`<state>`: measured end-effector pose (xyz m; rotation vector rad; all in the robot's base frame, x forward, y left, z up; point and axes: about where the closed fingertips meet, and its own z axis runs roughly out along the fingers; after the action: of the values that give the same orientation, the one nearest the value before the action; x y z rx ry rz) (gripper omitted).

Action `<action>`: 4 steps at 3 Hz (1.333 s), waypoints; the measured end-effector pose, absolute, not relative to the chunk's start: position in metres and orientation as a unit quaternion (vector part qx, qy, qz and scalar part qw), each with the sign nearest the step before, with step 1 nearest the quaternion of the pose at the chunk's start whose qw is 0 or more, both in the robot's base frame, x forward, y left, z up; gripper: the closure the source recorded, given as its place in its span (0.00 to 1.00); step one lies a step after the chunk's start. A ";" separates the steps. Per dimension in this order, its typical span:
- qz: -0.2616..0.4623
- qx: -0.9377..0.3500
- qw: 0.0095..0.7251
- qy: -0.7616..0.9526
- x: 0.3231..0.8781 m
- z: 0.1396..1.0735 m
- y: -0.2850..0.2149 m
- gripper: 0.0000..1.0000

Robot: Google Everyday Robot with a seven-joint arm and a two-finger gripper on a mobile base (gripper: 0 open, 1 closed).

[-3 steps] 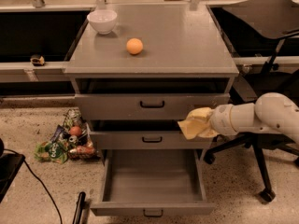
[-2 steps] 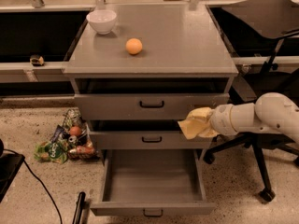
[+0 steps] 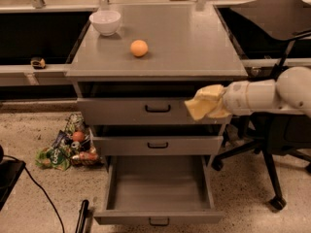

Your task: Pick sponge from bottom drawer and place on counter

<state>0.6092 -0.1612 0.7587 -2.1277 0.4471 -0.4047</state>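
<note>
**A:** Sponge (image 3: 206, 108): where is it?

**B:** Start low. The bottom drawer (image 3: 158, 191) stands pulled far out toward the camera, with its grey floor showing and a black handle on its front. Left of the cabinet, a heap of snack bags (image 3: 68, 147) lies on the floor. The middle drawer (image 3: 194, 144) and top drawer (image 3: 116, 111) above are each out a little way.

**A:** And the sponge?

**B:** It is up in the air, in front of the right end of the top drawer's face and just below the counter (image 3: 189, 47) edge. It is pale yellow and crumpled.

**A:** The gripper?

**B:** The gripper (image 3: 217, 106) sits at the tip of the white arm (image 3: 262, 97) that reaches in from the right. It is mostly buried in the sponge. The fingers seem clamped on it, but the foam covers them, so I judge only by how it hangs there. A black chair (image 3: 272, 149) stands behind the arm.

**A:** Farther back?

**B:** On the counter there is an orange ball (image 3: 139, 48) left of the middle. Beyond it a white bowl (image 3: 105, 22) sits at the left rear corner, apart from the ball.
</note>
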 end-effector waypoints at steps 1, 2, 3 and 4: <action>-0.244 -0.853 0.440 0.137 0.627 0.846 -0.166 1.00; -0.244 -0.853 0.440 0.137 0.627 0.846 -0.166 1.00; -0.249 -0.843 0.459 0.132 0.644 0.870 -0.162 1.00; -0.253 -0.823 0.497 0.108 0.669 0.917 -0.151 1.00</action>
<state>0.6688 -0.1513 0.9166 -1.9936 0.2623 -0.6122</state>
